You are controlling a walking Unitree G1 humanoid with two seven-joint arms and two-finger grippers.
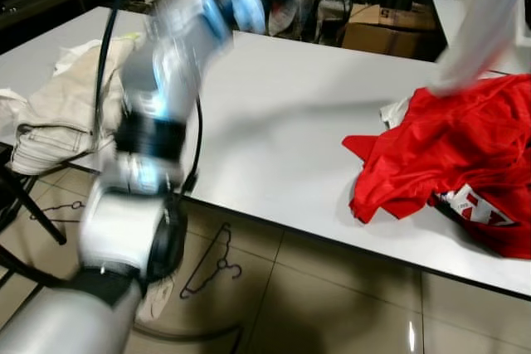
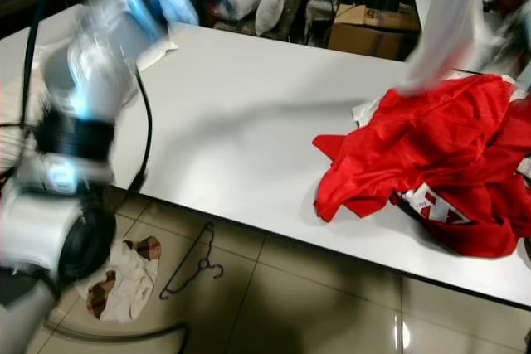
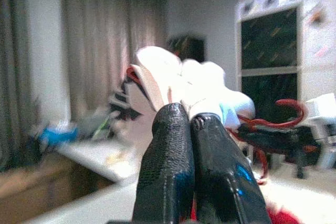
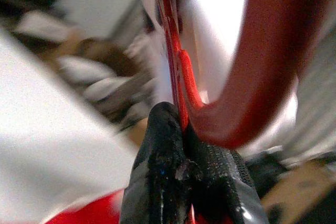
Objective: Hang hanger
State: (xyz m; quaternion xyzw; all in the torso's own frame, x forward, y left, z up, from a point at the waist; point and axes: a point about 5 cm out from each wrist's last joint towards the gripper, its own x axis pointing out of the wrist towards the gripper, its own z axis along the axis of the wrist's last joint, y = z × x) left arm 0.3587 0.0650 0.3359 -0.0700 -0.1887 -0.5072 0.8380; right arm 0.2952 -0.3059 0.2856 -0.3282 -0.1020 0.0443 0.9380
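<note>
On the white desk in the eye views, a red garment lies heaped at the robot's right; a black hanger rests on the floor beside the desk. Left wrist view: left gripper closed on white cloth. Right wrist view: right gripper clamped on a red hanger.

Left arm raised, forearm reaching up and forward, blurred. Left gripper: fingers pressed together, tips touching. Right gripper: fingers closed, pinching a thin red bar between the tips.
</note>
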